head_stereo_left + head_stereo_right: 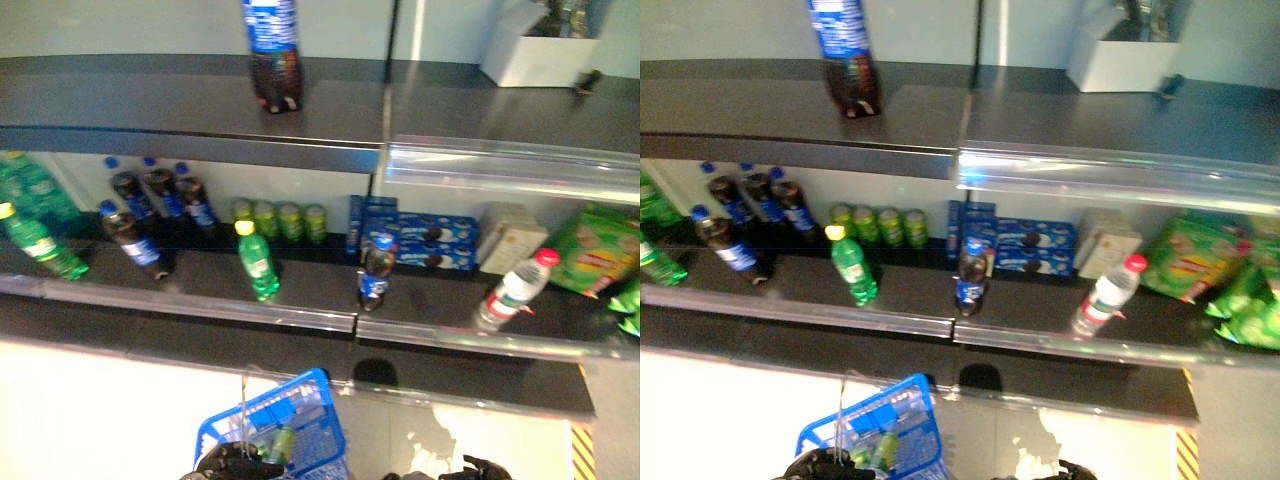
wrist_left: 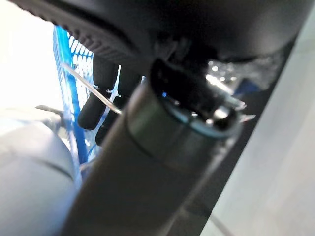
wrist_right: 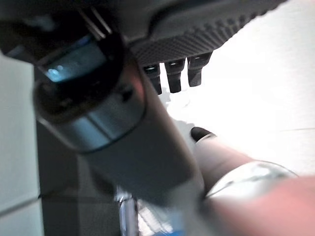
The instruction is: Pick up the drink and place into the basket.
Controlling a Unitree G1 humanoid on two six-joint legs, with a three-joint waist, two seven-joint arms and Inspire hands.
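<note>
Blue plastic mesh marks the basket point(image 1: 300, 425) hanging at the bottom of my view, its thin wire handle point(image 2: 91, 88) caught under the curled fingers of my left robot hand point(image 1: 235, 462). Green cans already lie inside it. My right robot hand point(image 1: 480, 468) only just shows at the lower edge, to the right of the basket, and its fingers are spread.

The drinks stand on the shelf point(image 1: 300, 290) ahead of me. A small cola bottle with a blue cap point(image 1: 376, 270) stands upright near the front rail, about the middle. To its left stands a green soda bottle with a yellow cap point(image 1: 258, 261), and to its right a water bottle with a red cap point(image 1: 514, 290). Further left are more dark cola bottles point(image 1: 160, 195), with a row of green cans point(image 1: 280, 220) behind. Blue biscuit boxes point(image 1: 425, 240) sit at the back. One large cola bottle point(image 1: 272, 50) stands on the shelf above.
</note>
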